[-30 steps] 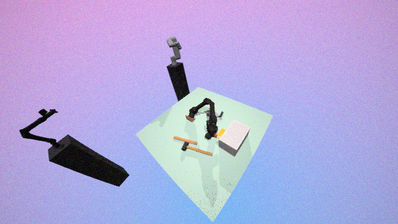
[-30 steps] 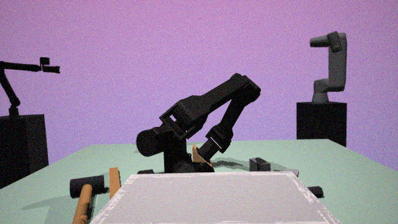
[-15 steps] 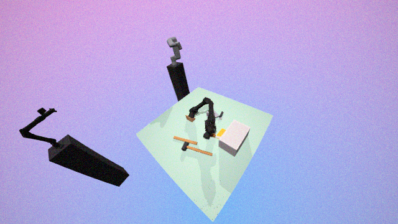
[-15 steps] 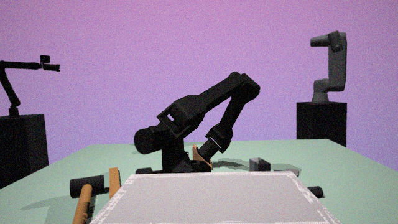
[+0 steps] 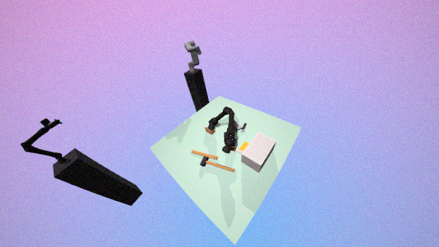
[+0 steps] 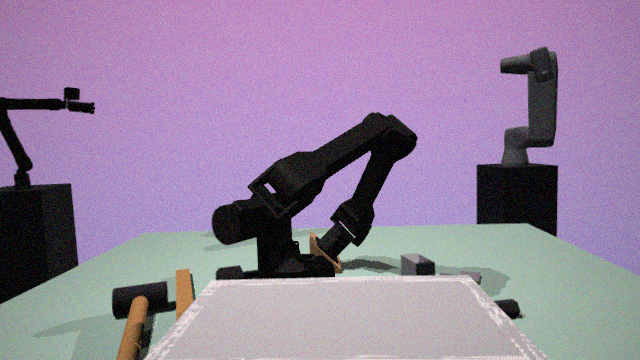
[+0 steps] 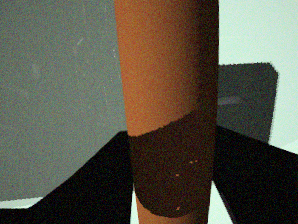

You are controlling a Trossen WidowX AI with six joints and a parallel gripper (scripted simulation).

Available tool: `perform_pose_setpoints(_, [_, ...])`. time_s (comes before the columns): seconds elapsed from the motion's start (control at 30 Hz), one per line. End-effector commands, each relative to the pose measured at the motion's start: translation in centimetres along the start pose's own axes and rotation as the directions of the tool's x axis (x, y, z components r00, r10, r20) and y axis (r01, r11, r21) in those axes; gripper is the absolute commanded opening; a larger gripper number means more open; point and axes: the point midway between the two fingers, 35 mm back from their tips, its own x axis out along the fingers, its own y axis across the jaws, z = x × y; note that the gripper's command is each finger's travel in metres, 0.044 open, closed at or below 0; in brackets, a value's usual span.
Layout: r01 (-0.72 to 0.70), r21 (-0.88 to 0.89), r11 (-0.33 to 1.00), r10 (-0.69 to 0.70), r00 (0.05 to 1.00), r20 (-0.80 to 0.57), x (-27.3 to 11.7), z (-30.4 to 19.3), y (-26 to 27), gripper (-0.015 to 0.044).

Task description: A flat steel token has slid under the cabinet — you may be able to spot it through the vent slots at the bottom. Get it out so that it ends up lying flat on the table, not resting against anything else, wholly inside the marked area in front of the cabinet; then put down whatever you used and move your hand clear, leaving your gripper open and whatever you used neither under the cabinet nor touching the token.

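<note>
The pale box-shaped cabinet (image 5: 258,149) (image 6: 340,320) stands right of the arm in the top view. A yellow patch (image 5: 243,146), the marked area, lies beside its near side. My gripper (image 5: 232,148) (image 7: 165,136) is shut on an orange-brown handle (image 7: 165,65), which runs between the black fingers in the wrist view. In the top view a thin pale part (image 5: 237,151) reaches from the gripper toward the cabinet's lower edge; whether its tip is under the cabinet cannot be told. The steel token and vent slots are not visible. The cabinet hides the fingers in the exterior view.
A hammer with a black head (image 5: 204,161) (image 6: 140,300) and a wooden stick (image 5: 204,154) (image 6: 184,292) lie to one side of the arm. A dark block (image 6: 417,265) and a black cylindrical piece (image 6: 507,308) are on the other side. Two other arms stand on pedestals beyond the table.
</note>
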Motion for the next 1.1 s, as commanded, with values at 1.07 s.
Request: perform_pose_setpoints(1.07, [-0.001,-0.002,1.0,0.001,1.0,-0.004,0.1,-5.7,-0.4,0.0])
